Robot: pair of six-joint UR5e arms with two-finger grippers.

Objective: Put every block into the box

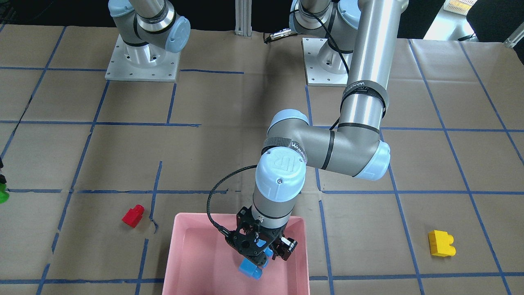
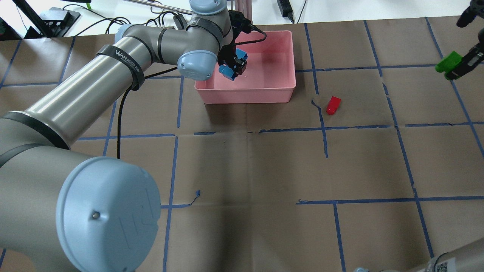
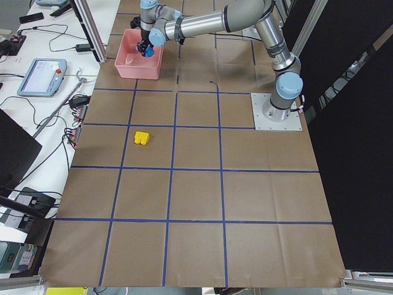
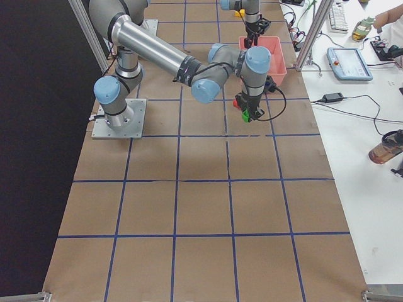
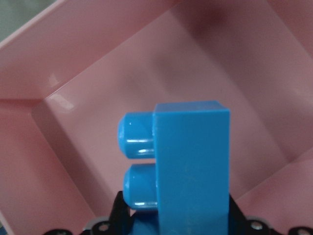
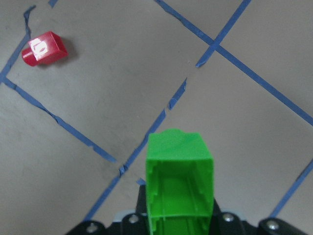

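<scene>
My left gripper (image 2: pixel 232 64) is opening to let go of the blue block (image 2: pixel 227 71) just above the floor of the pink box (image 2: pixel 264 94). The left wrist view shows the blue block (image 5: pixel 190 161) upright, studs to the side, over the box floor (image 5: pixel 98 122). My right gripper (image 2: pixel 459 66) is shut on the green block (image 2: pixel 448 64) and holds it above the table, right of the box. The right wrist view shows the green block (image 6: pixel 180 181) hollow side up. The red block (image 2: pixel 333 105) lies on the table just right of the box. The yellow block (image 1: pixel 441 243) lies far out on the robot's left side.
Brown paper with a blue tape grid covers the table (image 2: pixel 245 170). The two arm bases (image 1: pixel 142 61) stand at the robot's edge. The left arm's cable (image 1: pixel 213 205) hangs over the box rim. Operators' gear lies beyond the table's far edge (image 2: pixel 283 7).
</scene>
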